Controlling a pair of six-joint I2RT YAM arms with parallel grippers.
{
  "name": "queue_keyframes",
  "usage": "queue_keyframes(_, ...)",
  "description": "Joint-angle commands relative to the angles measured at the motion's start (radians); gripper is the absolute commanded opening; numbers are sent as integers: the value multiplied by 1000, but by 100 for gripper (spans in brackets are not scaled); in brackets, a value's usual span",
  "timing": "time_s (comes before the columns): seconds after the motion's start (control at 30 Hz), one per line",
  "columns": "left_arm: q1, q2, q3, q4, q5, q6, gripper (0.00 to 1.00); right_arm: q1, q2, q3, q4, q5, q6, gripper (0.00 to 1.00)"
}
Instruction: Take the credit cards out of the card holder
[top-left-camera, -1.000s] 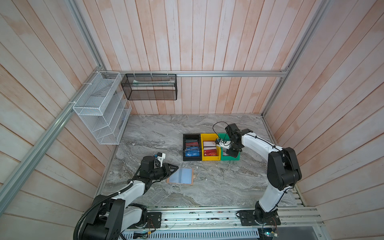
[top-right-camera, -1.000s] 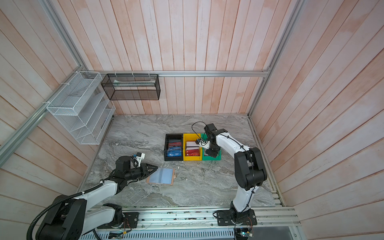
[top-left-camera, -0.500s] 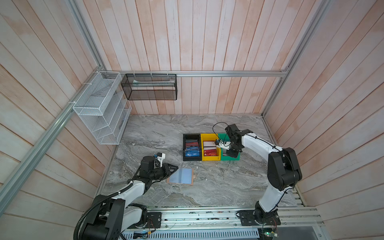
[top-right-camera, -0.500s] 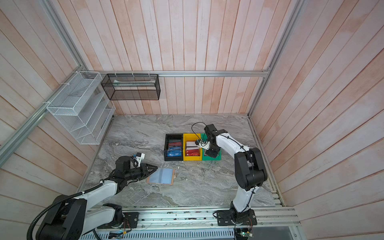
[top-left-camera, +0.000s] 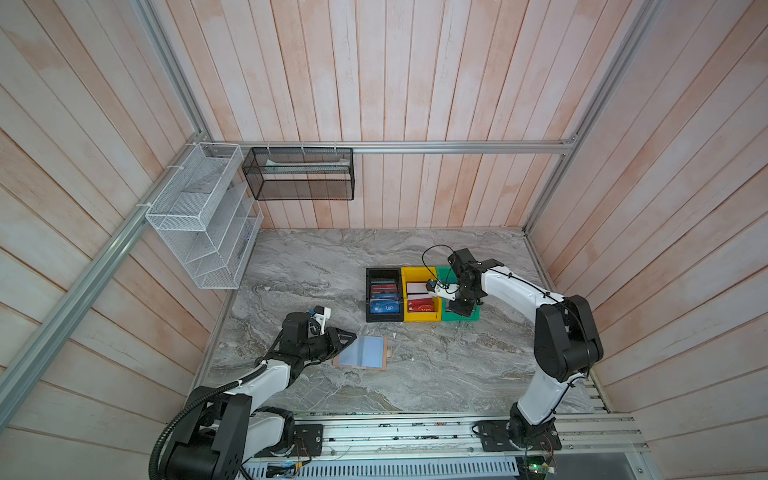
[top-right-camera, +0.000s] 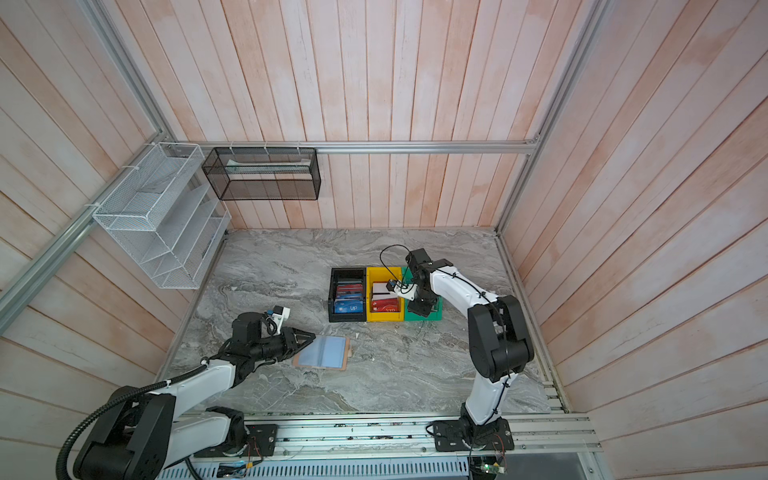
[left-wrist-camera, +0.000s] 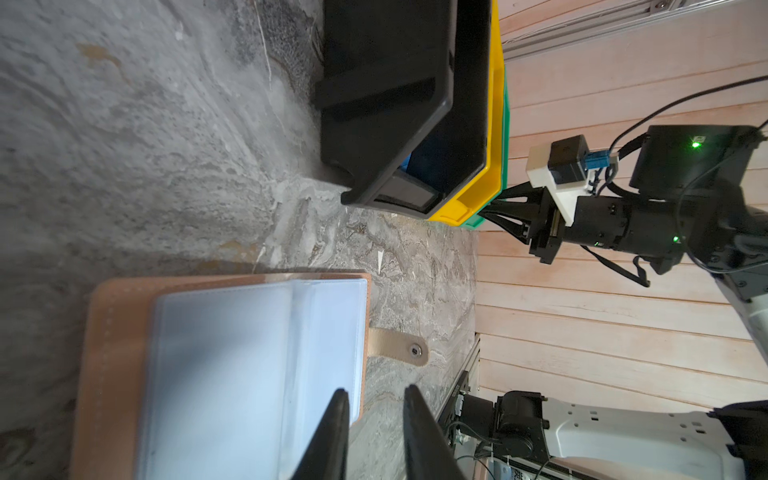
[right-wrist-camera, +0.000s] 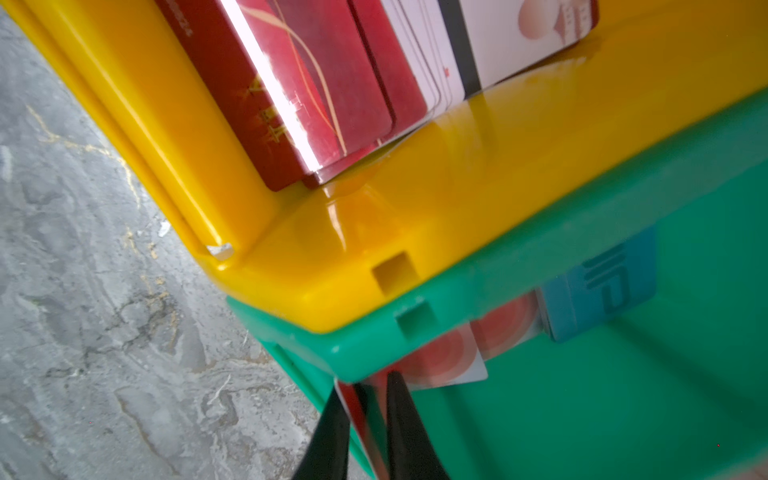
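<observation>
Pale pink plank walls (top-left-camera: 415, 83), grey marbled tabletop (top-left-camera: 332, 257), white wire rack (top-left-camera: 203, 220), black mesh basket (top-left-camera: 299, 189), aluminium rails (top-left-camera: 457, 147).

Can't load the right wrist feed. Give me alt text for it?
The right claw straddles a card standing edge-on at the corner of the green bin; whether it is gripped is unclear. Inside that bin are a pale red-circle card and a teal VIP card. The adjoining yellow bin holds red VIP cards and pale cards.
</observation>
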Motion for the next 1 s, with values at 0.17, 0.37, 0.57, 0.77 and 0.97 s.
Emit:
queue_keyframes(0.17,6,15,6,-1,-8,25,26,6,-30,-18,62,88,-22,19)
queue_keyframes(0.37,6,17,3,0,-13,26,26,5,-71,-43,108,140,-30,20)
queue_keyframes(0.57,6,23,2,0,-12,28,26,7,-64,-37,83,93,-32,17)
queue_keyframes(0.77,6,11,-3,-9,-16,31,26,10,-55,-12,102,95,5,18)
queue_keyframes(0.97,6,-5,7,-23,-35,38,26,-2,-146,24,129,-65,159,23)
